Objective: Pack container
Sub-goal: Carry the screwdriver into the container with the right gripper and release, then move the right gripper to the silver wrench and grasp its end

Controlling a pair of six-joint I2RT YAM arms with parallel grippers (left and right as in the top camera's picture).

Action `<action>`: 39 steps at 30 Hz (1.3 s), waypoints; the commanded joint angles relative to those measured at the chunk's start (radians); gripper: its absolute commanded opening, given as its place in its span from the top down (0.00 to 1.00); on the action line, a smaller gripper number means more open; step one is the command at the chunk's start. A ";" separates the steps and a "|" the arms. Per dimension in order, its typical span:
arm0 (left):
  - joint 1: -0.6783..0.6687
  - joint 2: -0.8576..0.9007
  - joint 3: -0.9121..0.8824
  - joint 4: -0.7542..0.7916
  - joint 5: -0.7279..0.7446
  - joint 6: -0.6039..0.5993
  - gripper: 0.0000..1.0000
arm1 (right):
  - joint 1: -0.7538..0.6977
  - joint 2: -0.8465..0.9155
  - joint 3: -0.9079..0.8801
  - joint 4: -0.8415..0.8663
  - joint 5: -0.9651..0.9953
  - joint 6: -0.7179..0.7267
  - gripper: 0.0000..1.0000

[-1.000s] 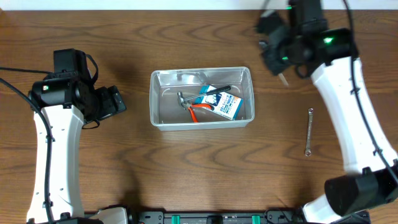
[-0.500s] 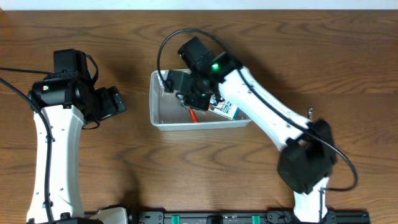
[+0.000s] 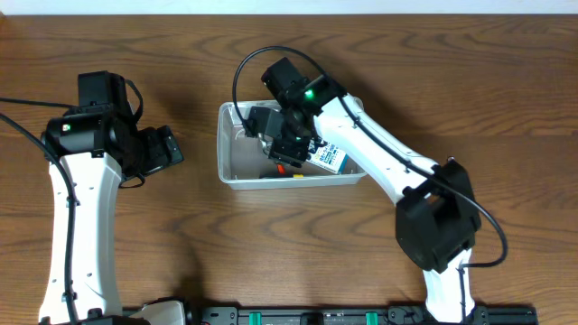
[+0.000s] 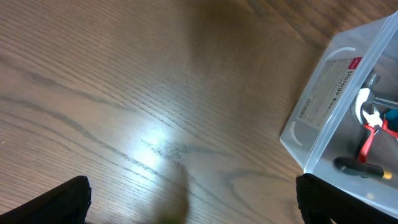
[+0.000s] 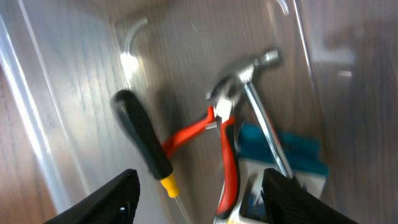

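The right gripper (image 5: 205, 199) has its fingers (image 5: 117, 198) spread wide with nothing pinched between them. It hangs inside the container (image 3: 228, 171), over the left-middle part. Straight below it in the wrist view lie the tools on the clear floor. A screwdriver (image 5: 142, 140) with a black grip and a yellow collar lies to the left. Red-handled pliers (image 5: 222, 146) lie in the middle, and one of their handles reaches the screwdriver's grip. A chrome tool (image 5: 250, 68) with a hammer-like head has its shaft running over a blue-and-white box (image 5: 286, 158) on the right. From overhead the box sits in the right half of the container, and the right arm (image 3: 379, 171) crosses the container's near right corner.

The left gripper (image 4: 189, 202) also has its fingers (image 4: 59, 202) spread and empty, above bare wood of the table (image 3: 271, 253). It is to the left of the container and clear of it. Its wrist view shows the container's left end wall, with the pliers and the black grip seen over the rim.

The container stands upright at the middle of the table, slightly toward the far side, between the two arms.
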 commanded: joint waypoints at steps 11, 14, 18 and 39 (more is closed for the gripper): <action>0.000 -0.010 0.011 -0.006 0.006 0.018 0.02 | -0.447 -0.414 0.060 -0.236 0.360 0.503 0.17; 0.000 -0.010 0.011 -0.006 0.006 0.018 0.02 | -0.612 -0.420 0.057 -0.280 0.344 0.561 0.14; 0.000 -0.010 0.011 -0.006 0.006 0.018 0.02 | -0.775 -0.418 -0.027 -0.295 0.298 0.620 0.09; 0.000 -0.010 0.011 -0.012 0.006 0.018 0.02 | -0.894 -0.396 -0.742 0.233 0.219 0.539 0.01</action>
